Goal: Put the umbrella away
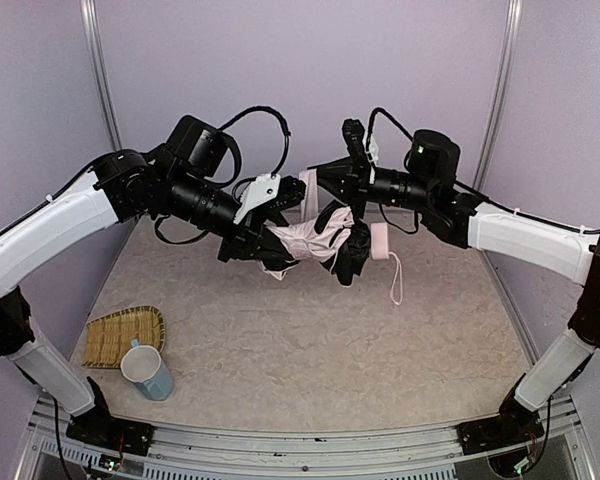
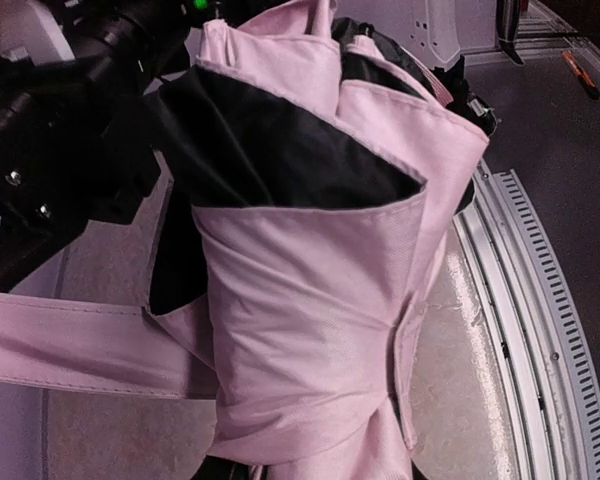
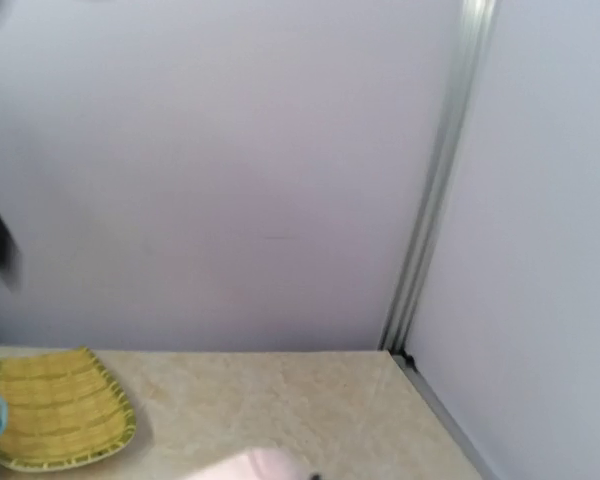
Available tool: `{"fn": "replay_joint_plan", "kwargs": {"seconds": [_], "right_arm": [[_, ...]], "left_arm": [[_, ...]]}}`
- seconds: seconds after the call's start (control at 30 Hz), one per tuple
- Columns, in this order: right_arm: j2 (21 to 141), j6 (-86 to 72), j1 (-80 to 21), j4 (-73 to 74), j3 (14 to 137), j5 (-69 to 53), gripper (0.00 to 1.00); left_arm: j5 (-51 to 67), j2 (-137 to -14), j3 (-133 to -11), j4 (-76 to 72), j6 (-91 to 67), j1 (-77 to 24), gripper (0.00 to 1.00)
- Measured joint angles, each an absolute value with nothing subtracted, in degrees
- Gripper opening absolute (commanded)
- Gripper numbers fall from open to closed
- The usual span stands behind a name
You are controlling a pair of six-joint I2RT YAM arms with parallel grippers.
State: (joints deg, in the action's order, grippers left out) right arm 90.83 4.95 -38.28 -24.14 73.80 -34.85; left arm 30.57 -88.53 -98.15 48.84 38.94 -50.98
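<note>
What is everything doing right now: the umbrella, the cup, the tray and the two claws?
umbrella, folded and bunched, held up off the table, strap dangling.
mug, upright on the table, next to the tray.
woven tray, lying flat on the table.
left gripper, shut on the umbrella.
right gripper, up by the umbrella; shut.

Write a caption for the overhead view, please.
A bunched pink umbrella hangs between the left gripper and right gripper, over a table with a woven tray and blue mug.

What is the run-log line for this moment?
stage: umbrella aloft, bunched | left gripper: gripping fabric | right gripper: at umbrella, shut | handle: hanging | tray, cup: on table
</note>
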Motion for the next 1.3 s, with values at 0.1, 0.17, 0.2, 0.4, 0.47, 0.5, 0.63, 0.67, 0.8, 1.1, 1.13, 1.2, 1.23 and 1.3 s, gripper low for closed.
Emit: {"fn": "replay_joint_plan", "kwargs": {"seconds": [0.1, 0.17, 0.2, 0.4, 0.47, 0.5, 0.63, 0.67, 0.8, 1.1, 1.13, 1.2, 1.23, 1.3], "right_arm": [[90.9, 11.0, -39.0, -14.2, 79.4, -36.7, 0.0], [90.8, 14.9, -40.1, -8.8, 81.1, -36.9, 0.0], [90.7, 17.0, -41.1, -7.1, 81.1, -36.8, 0.0], [87.2, 25.0, -49.7, -4.3, 76.5, -34.1, 0.0], [85.3, 27.9, -52.3, -4.4, 73.9, -32.4, 0.0], [84.4, 29.2, -53.0, -3.9, 73.3, -31.6, 0.0], [82.8, 33.4, -55.4, -2.8, 72.4, -27.7, 0.0], [82.7, 34.3, -56.0, -2.7, 72.1, -26.7, 0.0], [82.5, 39.9, -59.3, -0.1, 71.9, -21.2, 0.0], [85.5, 54.9, -68.0, 8.1, 71.3, -2.9, 0.0], [86.0, 56.2, -68.2, 8.1, 71.0, -1.2, 0.0], [87.7, 58.9, -68.3, 7.3, 70.4, 1.9, 0.0], [88.8, 60.2, -68.4, 6.5, 69.9, 4.0, 0.0], [91.3, 62.4, -68.5, 5.1, 68.4, 7.9, 0.0]], "left_arm": [[30.3, -88.3, -93.7, 45.1, 40.1, -50.6, 0.0], [31.3, -87.4, -90.3, 42.9, 40.2, -50.4, 0.0], [32.4, -87.0, -88.5, 42.4, 40.0, -50.0, 0.0], [41.5, -86.9, -80.1, 39.4, 34.7, -43.8, 0.0], [44.2, -87.9, -80.0, 39.3, 33.4, -43.1, 0.0], [46.0, -88.4, -79.8, 39.1, 32.7, -42.9, 0.0], [52.6, -88.6, -77.3, 35.6, 30.0, -41.7, 0.0], [53.5, -88.7, -76.8, 35.2, 29.6, -41.6, 0.0], [56.3, -90.6, -76.7, 36.3, 29.3, -41.0, 0.0], [58.0, -97.5, -79.3, 41.8, 29.0, -38.1, 0.0], [58.0, -98.0, -79.6, 41.9, 29.0, -37.7, 0.0], [57.2, -101.0, -82.1, 44.4, 29.5, -37.3, 0.0], [56.6, -102.5, -83.1, 45.3, 29.8, -37.1, 0.0], [54.7, -105.8, -84.2, 46.5, 30.2, -36.8, 0.0]]}}
